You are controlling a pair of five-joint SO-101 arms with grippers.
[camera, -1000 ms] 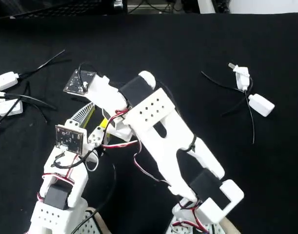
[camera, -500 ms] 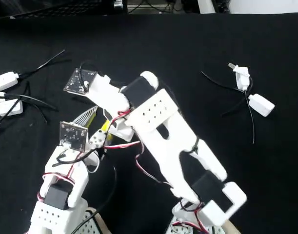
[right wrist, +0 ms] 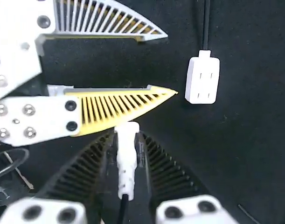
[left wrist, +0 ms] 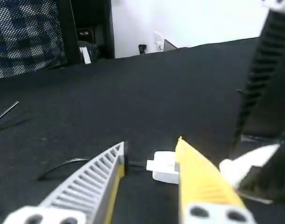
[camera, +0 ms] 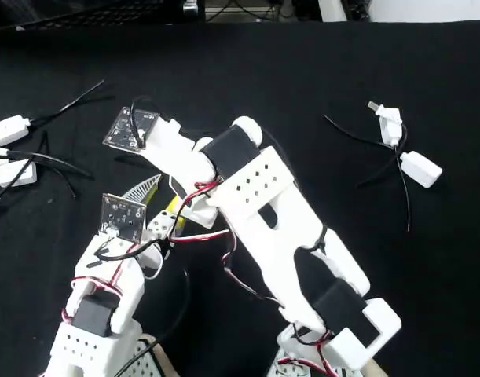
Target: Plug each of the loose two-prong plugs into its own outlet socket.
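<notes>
Now we have the right tool (right wrist: 126, 136) clamped on a plug (right wrist: 125, 163), and we reckon the left tool (left wrist: 150, 144), spread apart, should next steady the socket (right wrist: 203, 80) just ahead of it.

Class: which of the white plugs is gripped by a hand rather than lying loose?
The plug pinched in the right hand; the others, such as the far plug, lie free on the table.

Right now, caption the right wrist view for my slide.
Right claw grips a white plug; open left claw beside it, white socket nearby.
</notes>
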